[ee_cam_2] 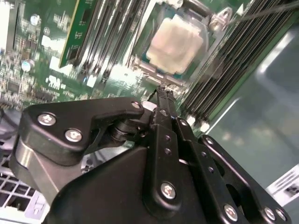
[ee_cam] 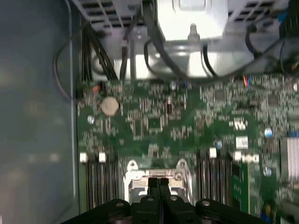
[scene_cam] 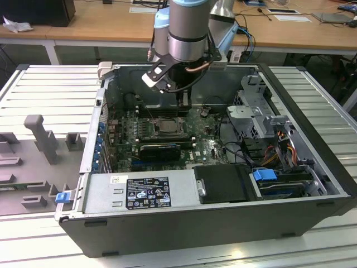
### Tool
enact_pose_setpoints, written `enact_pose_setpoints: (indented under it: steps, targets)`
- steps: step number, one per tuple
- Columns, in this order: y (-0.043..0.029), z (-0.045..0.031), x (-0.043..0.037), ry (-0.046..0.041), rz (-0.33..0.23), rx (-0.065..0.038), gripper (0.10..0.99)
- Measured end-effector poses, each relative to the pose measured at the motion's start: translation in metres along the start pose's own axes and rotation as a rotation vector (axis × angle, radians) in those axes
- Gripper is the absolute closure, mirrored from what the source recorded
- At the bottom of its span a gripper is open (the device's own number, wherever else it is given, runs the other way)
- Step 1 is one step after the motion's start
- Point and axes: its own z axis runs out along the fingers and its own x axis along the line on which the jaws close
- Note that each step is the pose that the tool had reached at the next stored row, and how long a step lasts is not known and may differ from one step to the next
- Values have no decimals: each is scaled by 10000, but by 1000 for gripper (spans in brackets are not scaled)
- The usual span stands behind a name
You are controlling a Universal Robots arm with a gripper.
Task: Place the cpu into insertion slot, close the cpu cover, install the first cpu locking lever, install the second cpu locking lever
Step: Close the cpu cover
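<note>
Cpu, a pale square chip, lies flat in the insertion slot near the middle of the green circuit board, inside an open computer case. The tool is closed on nothing, its black tips pressed together just beside one edge of the chip, not on it.

A: What is blurred?
B: The pale beige square cpu, second wrist view.
A: Hidden?
B: Exterior view: the grey cylindrical arm, cropped at twelve o'clock, covers part of the case's far rim.
</note>
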Motion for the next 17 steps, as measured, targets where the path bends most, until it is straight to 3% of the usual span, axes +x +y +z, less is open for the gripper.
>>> enact_pose_setpoints:
  steps: [4, 6, 11, 17]
  targets:
    - [-127, 27, -6, 0, -7, -1, 980]
    - [-185, 99, -13, 10, -90, 6, 980]
    - [-230, 190, -19, 40, -261, 15, 980]
    - [-278, 191, -21, 41, -289, 17, 980]
